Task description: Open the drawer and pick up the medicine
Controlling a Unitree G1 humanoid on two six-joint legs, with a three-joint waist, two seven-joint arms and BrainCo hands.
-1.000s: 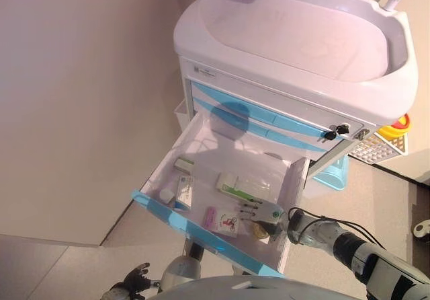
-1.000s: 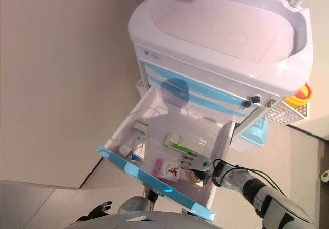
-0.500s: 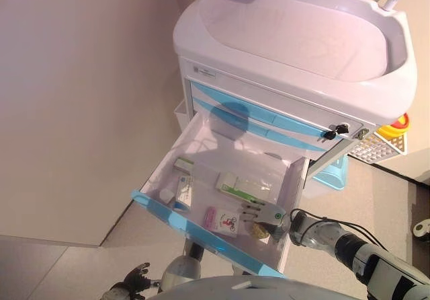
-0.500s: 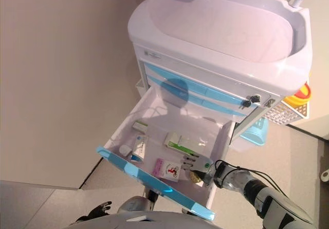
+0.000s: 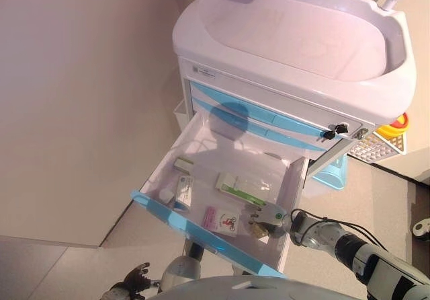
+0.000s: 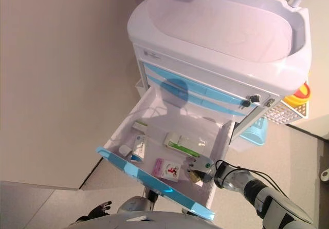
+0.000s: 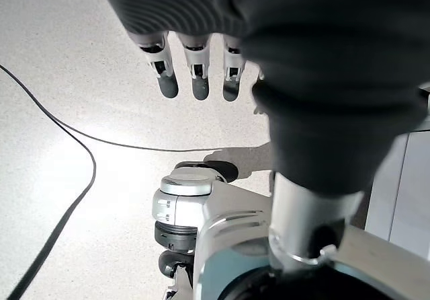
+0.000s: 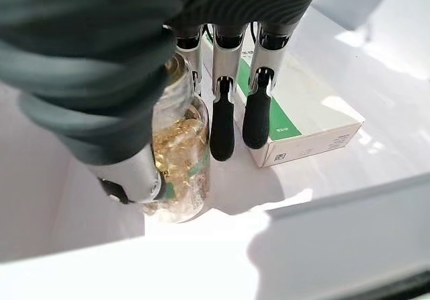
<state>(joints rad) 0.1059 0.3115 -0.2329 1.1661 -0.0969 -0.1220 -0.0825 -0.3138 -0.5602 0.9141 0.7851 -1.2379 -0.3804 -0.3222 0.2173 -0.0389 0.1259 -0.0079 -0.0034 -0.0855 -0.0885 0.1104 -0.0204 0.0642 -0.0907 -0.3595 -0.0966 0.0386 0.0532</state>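
Observation:
A lower drawer of the cart with a blue front stands pulled out. At its front right corner stands a small clear medicine bottle [image 8: 180,172] of yellow capsules, also seen from above as the bottle [image 5: 258,230]. My right hand [image 5: 270,217] is down over it, thumb [image 8: 127,172] on one side and curled fingers [image 8: 222,128] on the other, closed round the bottle. A green-and-white box [image 8: 295,122] lies just past the fingers. My left hand [image 5: 134,277] hangs low beside the cart, its fingers [image 7: 195,78] straight over the floor.
The drawer also holds a pink-and-white packet [image 5: 222,220], a white box [image 5: 183,191], a small box [image 5: 183,164] and a white round cap [image 5: 166,194]. The cart's white top tray [image 5: 289,31] overhangs behind. A key [image 5: 334,133] sits in the lock; a light blue bin [image 5: 332,172] hangs at the right.
My right hand's fingers, stretched flat over the drawer's front right corner before, have curled down round the bottle. The left hand has not moved.

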